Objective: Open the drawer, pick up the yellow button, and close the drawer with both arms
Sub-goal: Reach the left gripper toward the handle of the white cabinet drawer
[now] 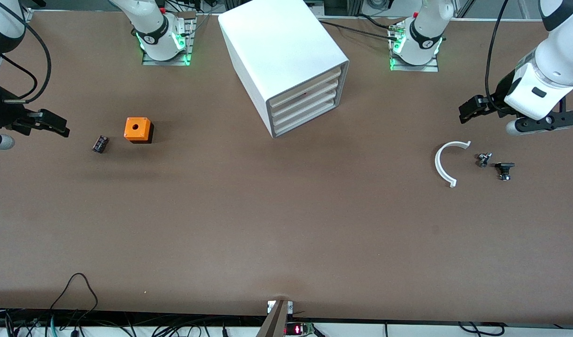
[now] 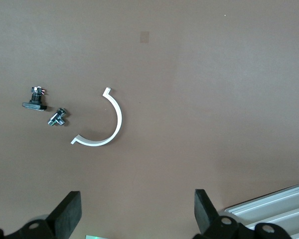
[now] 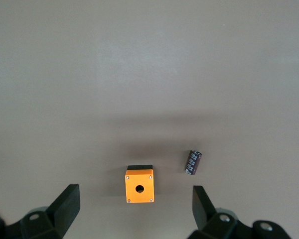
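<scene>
Drawers all lying closed in cabinet [image 1: 286, 65], mid-surface; button not visible. Left tool [image 2: 135, 211] and right tool [image 3: 134, 206] both hanging released at opposite surface ends. Left should be approaching a drawer [image 1: 305, 93] front squarely.

From the front view you look down from high across the surface [image 1: 286, 224] toward both bases, taking in the whole layout. Your left wrist view looks straight down, closer in, on the white half-ring [image 2: 102, 122], which the front view also shows [image 1: 448, 161]. Your right wrist view looks down likewise on the orange cube [image 3: 139, 186], shared with the front view [image 1: 137, 129].
</scene>
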Motion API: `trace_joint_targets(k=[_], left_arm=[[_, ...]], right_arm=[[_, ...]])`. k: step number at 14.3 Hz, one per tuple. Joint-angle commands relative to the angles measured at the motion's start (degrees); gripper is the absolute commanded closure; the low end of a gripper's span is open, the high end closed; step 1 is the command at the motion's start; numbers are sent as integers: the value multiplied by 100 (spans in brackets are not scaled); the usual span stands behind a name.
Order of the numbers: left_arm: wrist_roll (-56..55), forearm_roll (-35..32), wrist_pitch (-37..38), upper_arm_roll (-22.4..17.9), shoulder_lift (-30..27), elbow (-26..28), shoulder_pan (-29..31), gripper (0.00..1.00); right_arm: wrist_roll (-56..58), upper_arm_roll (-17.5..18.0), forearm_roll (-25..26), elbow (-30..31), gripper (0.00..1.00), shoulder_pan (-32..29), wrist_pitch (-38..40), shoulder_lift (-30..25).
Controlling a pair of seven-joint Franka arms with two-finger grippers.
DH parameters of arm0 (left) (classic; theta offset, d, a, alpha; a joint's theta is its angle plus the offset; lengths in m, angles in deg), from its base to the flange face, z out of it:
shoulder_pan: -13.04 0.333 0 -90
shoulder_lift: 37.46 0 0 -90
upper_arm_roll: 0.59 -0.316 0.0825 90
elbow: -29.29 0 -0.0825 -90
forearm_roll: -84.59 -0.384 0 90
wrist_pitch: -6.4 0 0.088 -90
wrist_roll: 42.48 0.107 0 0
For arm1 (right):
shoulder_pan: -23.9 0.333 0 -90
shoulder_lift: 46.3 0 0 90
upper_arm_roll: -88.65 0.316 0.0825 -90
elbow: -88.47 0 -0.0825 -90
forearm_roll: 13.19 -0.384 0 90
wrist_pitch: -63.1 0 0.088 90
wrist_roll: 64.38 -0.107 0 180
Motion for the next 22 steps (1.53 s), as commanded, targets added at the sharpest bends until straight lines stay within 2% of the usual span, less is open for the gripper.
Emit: trace_joint_targets(k=[1,5,8,12,14,16,18,20,22], left_arm=[[69,-70,136,18,32,-108,-18,0],[69,-62,163,9,102,-204,-18,0],[42,-88,328,53,609,-554,-105,0],[174,44,715,71,1067,-748,-176,0],[148,123,1163,79,1314,-1090,-263,0],[209,324,1269,141,1393,-1039,-308,0],[209,745,1392,351,1612,-864,-430,0],[227,1988,1428,379,1999,-575,-440,0],[811,3273,947,431,2000,276,-431,0]], right_arm=[[95,31,-11,103,0,-25,-8,-116],[103,31,-11,103,0,-25,-8,-116],[86,49,-98,94,0,-25,10,-116],[77,259,-116,68,0,10,-60,-116],[86,435,-151,68,0,10,-25,-124],[95,515,-151,68,0,18,-16,-125],[103,515,-143,68,0,18,19,-125],[104,515,-143,68,0,18,54,-116],[104,523,-143,68,0,18,89,-116]])
